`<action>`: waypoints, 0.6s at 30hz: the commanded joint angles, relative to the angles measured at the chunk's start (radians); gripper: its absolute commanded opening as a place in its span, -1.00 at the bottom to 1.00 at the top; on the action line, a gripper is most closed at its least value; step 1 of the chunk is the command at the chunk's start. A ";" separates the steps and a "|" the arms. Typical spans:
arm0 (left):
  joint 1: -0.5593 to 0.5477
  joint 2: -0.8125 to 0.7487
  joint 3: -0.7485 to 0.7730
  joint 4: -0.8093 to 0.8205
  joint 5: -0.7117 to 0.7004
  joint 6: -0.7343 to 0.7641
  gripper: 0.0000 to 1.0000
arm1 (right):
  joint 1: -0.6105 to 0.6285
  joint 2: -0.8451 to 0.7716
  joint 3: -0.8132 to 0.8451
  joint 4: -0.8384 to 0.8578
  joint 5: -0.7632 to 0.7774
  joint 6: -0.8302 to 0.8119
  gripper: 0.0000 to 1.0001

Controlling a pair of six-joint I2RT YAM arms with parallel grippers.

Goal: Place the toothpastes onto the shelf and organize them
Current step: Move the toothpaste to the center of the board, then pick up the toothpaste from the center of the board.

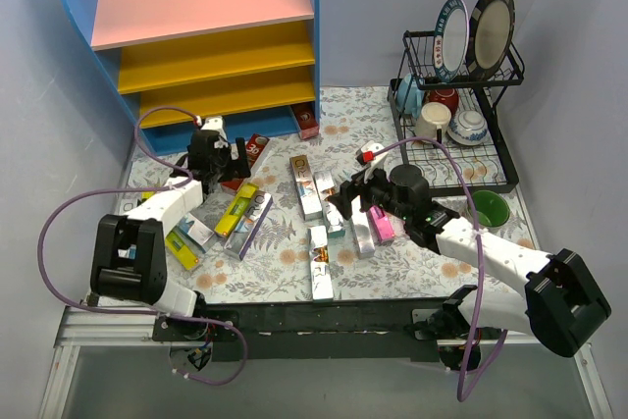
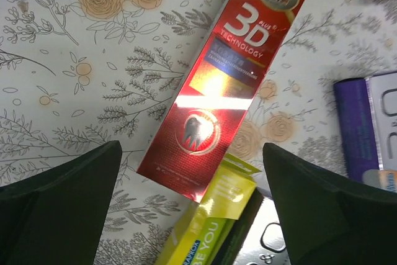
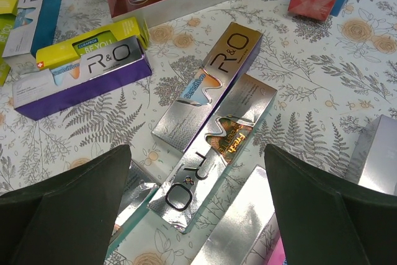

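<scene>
Red box (image 2: 220,85), flat on the counter (image 2: 56,79) near its far-left corner before the shelf (image 1: 211,51), lies under the wide-open, empty left pincer (image 2: 192,181), the right pincer (image 3: 195,203) equally open and empty mid-counter; likely pickup, so next: descend and close across the box.

Shelf (image 1: 196,7) stands upper left of frame; dish rack (image 1: 486,166) upper right. Toothpaste boxes (image 1: 306,186) lie scattered on the table (image 1: 275,267) at centre, below the shelf and left of the rack.
</scene>
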 commanded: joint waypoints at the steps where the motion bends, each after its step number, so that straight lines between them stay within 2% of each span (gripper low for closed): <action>1: -0.001 0.051 -0.004 0.052 0.031 0.156 0.96 | 0.004 0.002 -0.004 0.050 -0.022 -0.022 0.93; 6: -0.001 0.114 0.016 0.063 0.047 0.161 0.90 | 0.004 0.005 -0.009 0.055 -0.024 -0.023 0.92; 11: -0.001 0.178 0.040 0.056 0.067 0.148 0.52 | 0.004 0.007 -0.012 0.058 -0.024 -0.025 0.92; 13: -0.001 0.186 0.039 0.055 0.076 0.141 0.46 | 0.005 0.008 -0.013 0.063 -0.022 -0.026 0.92; 15: -0.001 0.192 0.039 0.050 0.078 0.136 0.28 | 0.005 0.011 -0.017 0.064 -0.022 -0.026 0.92; 18: 0.000 0.169 0.037 0.044 0.078 0.130 0.13 | 0.005 0.013 -0.015 0.064 -0.025 -0.026 0.92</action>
